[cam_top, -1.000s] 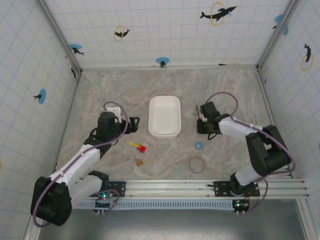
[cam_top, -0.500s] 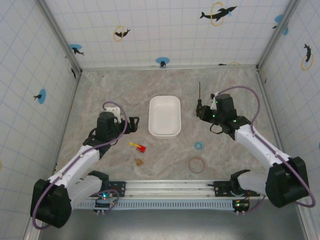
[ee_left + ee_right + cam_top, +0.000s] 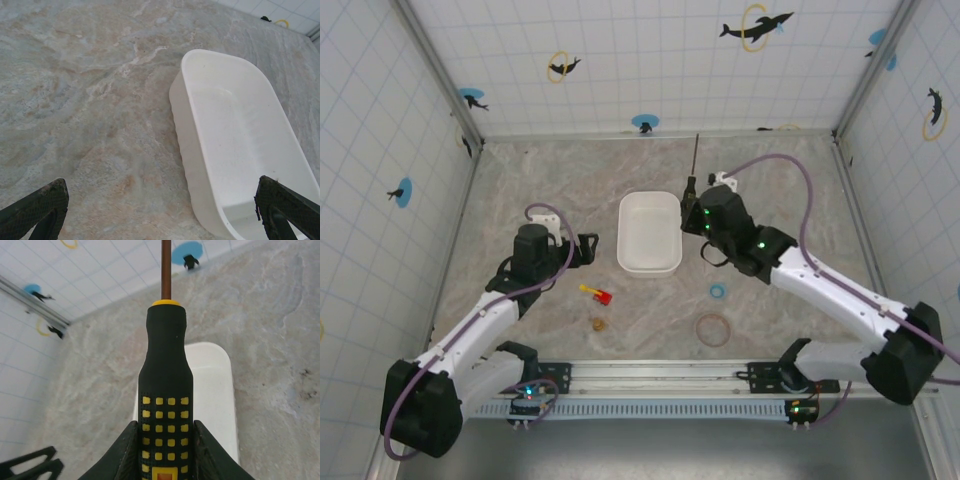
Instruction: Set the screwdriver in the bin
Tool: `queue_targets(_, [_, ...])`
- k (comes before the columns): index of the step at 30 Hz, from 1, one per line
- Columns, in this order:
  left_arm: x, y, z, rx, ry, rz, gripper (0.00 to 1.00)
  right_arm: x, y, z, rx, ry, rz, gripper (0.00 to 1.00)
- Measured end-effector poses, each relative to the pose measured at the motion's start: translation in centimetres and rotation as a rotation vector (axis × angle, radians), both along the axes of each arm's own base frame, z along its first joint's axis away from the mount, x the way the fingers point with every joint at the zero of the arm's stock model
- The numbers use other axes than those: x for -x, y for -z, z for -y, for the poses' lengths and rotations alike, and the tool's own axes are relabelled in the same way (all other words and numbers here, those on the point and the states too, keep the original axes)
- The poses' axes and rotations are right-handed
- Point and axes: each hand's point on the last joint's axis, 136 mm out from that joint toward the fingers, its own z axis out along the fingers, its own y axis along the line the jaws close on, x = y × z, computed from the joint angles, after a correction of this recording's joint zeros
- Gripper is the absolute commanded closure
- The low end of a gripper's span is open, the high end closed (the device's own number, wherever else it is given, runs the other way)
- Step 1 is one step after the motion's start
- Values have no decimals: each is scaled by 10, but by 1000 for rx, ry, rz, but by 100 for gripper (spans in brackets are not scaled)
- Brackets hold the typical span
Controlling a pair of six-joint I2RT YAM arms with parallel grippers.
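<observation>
Near the middle of the worktop sits the bin [image 3: 648, 235], long sides running toward the far edge, with nothing inside it. Just off its far right corner the right gripper [image 3: 690, 200] pinches the screwdriver [image 3: 693, 165] by the handle, the thin shaft pointing at the far edge. From the right wrist, the screwdriver [image 3: 165, 380] stands straight between the two fingers [image 3: 126, 447], which press on the lower, yellow-studded part of the black handle. The bin [image 3: 215, 390] lies below and beyond it, partly hidden by the handle. The tool seems to be held clear of the worktop, though its height is hard to judge.

Left of the bin's near left corner hangs the left gripper [image 3: 588, 248], aimed at the tray. In its own wrist view the left gripper [image 3: 160, 200] has its fingers [image 3: 37, 205] spread wide with bare worktop between them, and the bin [image 3: 186, 135] lies ahead to the right.

Toward the near edge lie a red-and-yellow toy piece [image 3: 597, 293], a small brown thing [image 3: 599, 323], a blue ring [image 3: 718, 291] and a larger reddish ring [image 3: 713, 329], all apart from the bin.
</observation>
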Motion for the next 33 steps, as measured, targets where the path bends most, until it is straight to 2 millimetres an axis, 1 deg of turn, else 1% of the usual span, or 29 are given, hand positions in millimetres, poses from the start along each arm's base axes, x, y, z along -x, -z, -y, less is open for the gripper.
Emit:
queue_targets(4, [-1,0,-1,-4,-7,2,2,-3,28,-25,110,-11,-73,96])
queue_targets(7, [-1,0,-2,-8,-12,3,2,1,51,-40,170,-36,-125,97])
queue_targets(11, [-1,0,-2,-9,-13,3,2,6,77,-51,232,-61,-185,98])
queue_targets(14, [-1,1,-2,-9,-14,3,3,6,87,-59,251,-76,-214,97])
queue_targets(18, [-1,1,-3,-11,-15,3,3,6,101,-67,266,-94,-251,97])
queue_targets(26, [-1,2,-4,-15,-19,0,2,12,135,-74,300,-131,-334,97])
queue_targets(33, [-2,6,-4,-20,-19,-10,2,15,151,-77,315,-148,-372,97])
